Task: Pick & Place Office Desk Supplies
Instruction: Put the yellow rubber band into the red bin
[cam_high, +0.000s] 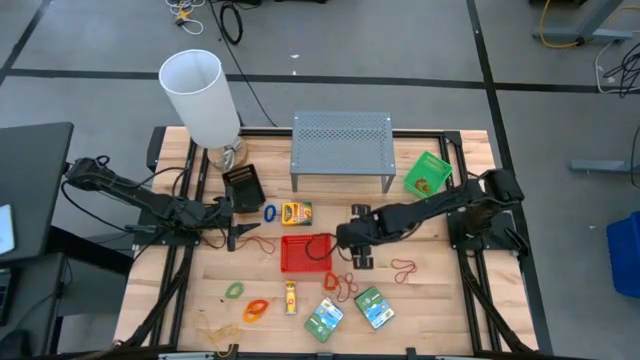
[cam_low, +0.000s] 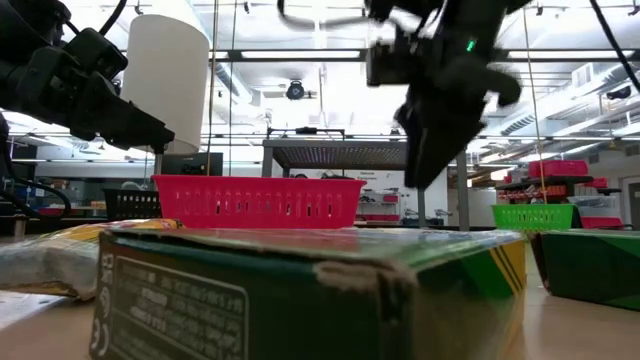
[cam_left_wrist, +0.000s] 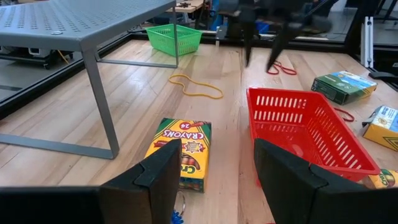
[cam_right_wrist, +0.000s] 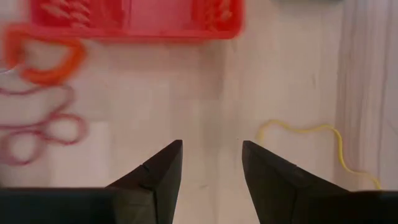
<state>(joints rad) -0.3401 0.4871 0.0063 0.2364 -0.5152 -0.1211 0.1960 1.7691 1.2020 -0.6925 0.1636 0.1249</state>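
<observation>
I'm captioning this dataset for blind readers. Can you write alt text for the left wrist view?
The left gripper's two dark fingers stand open and empty above a yellow-green crayon box lying flat on the wooden table. A red mesh tray sits beside the box, and a grey perforated metal stand rises on its other side.

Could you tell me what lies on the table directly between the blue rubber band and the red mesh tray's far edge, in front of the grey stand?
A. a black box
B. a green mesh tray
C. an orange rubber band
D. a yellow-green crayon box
D: in the high view the crayon box lies flat just right of the blue rubber band, above the red mesh tray; the left wrist view shows its label.
</observation>
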